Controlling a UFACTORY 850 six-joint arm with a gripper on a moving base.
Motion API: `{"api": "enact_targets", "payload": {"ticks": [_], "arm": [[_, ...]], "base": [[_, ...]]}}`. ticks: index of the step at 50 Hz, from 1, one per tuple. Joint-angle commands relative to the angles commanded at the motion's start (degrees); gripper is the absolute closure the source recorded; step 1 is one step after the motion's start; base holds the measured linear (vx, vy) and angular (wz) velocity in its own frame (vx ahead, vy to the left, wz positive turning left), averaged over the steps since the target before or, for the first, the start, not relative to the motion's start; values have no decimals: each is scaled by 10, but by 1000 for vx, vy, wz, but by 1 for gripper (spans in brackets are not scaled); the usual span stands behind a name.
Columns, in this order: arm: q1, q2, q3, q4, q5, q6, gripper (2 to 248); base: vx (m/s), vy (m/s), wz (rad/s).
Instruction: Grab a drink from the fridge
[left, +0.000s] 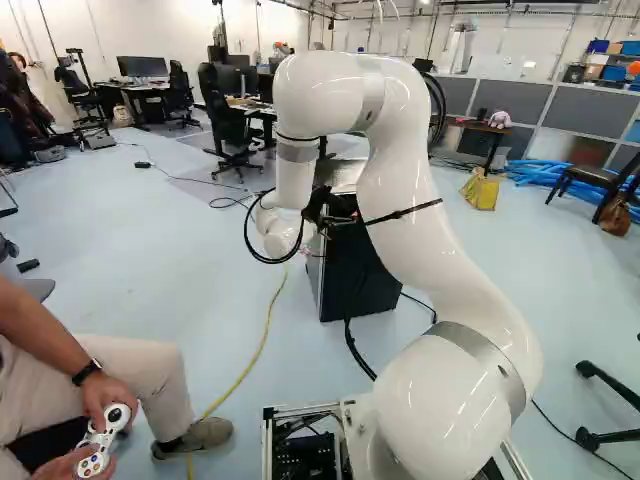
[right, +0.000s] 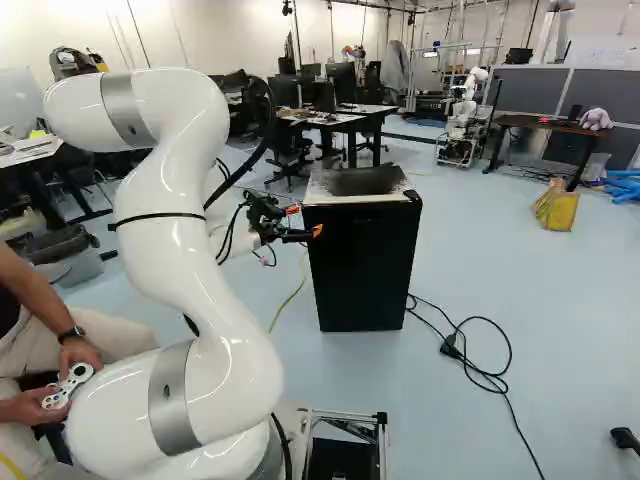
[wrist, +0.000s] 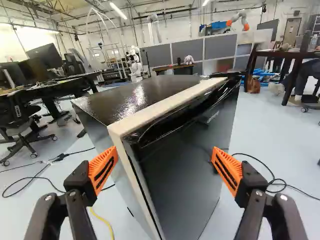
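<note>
In the right base view my gripper (right: 304, 221) is at the upper left edge of the small black fridge (right: 362, 270). The wrist view shows the gripper (wrist: 165, 169) open, its orange pads wide apart, with nothing gripped. Ahead of and between the fingers stands the fridge (wrist: 180, 175), one upper corner towards me. A pale strip (wrist: 150, 111) runs along its top edge and down that corner. The dark front panel appears closed. Most of the fridge's upper part is behind my arm in the left base view. No drink is visible.
A seated person's hands hold a controller (left: 100, 440) at the left of the left base view. Black cable (right: 485, 375) lies on the floor right of the fridge; a yellow cable (left: 245, 370) runs left of it. Desks, office chairs and another robot (right: 462, 120) stand farther back.
</note>
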Motion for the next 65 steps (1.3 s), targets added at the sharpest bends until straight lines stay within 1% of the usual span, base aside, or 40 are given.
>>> {"api": "enact_targets", "payload": {"ticks": [25,65], "arm": [[-9,-4,-8,0,0,0,3],[-24,-4,-7,0,0,0,3]], "base": [[0,0,0],[0,0,0]]}}
